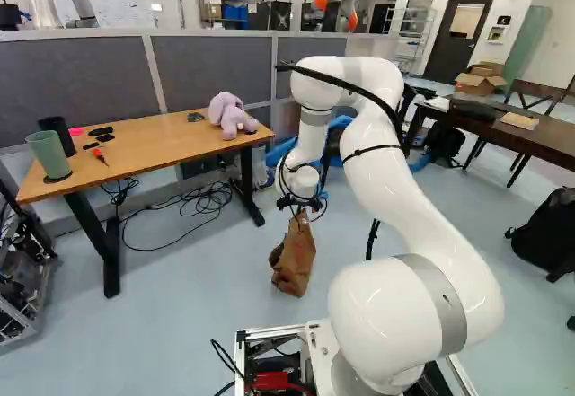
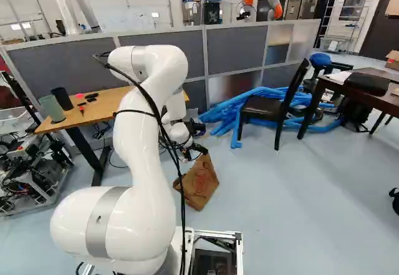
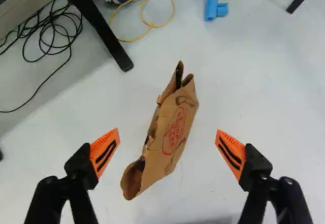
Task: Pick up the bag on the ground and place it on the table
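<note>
Hand (image 1: 304,206) open, fingers wide apart w/ orange pads (image 3: 105,152) either side, both apart from bag. Brown paper bag (image 3: 175,132) on floor (image 3: 264,82), ahead of & btwn fingers in wrist view; approx. mid-frame in L base view, below hand. Wood-top bench (image 1: 148,155) at L of L base view: purple plush (image 1: 231,116) nr its R end, green cup (image 1: 49,155) + black cup (image 1: 58,132) nr L end. Blk cables (image 1: 207,200) on floor under bench, R side.
</note>
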`<state>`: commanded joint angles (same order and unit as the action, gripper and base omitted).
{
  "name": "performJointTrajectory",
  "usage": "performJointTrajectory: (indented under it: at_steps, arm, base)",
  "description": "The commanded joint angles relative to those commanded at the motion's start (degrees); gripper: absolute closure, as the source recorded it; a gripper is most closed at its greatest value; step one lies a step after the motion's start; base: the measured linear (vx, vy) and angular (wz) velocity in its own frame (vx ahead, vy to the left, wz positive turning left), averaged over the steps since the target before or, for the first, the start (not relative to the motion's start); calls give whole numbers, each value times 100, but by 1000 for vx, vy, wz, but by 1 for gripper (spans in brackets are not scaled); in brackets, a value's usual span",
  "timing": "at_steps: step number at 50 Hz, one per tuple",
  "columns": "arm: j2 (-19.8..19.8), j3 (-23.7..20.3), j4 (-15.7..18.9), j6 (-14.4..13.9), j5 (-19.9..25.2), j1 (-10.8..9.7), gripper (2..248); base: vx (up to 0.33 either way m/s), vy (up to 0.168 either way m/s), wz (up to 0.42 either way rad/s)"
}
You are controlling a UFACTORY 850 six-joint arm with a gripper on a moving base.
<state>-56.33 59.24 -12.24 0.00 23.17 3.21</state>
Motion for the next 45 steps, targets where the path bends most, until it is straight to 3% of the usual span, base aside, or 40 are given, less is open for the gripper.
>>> performJointTrajectory:
  at_steps: [45]
  arm:
    - [-1144,1155,-54,0,0,124,3]
  base:
    - [0,0,0]
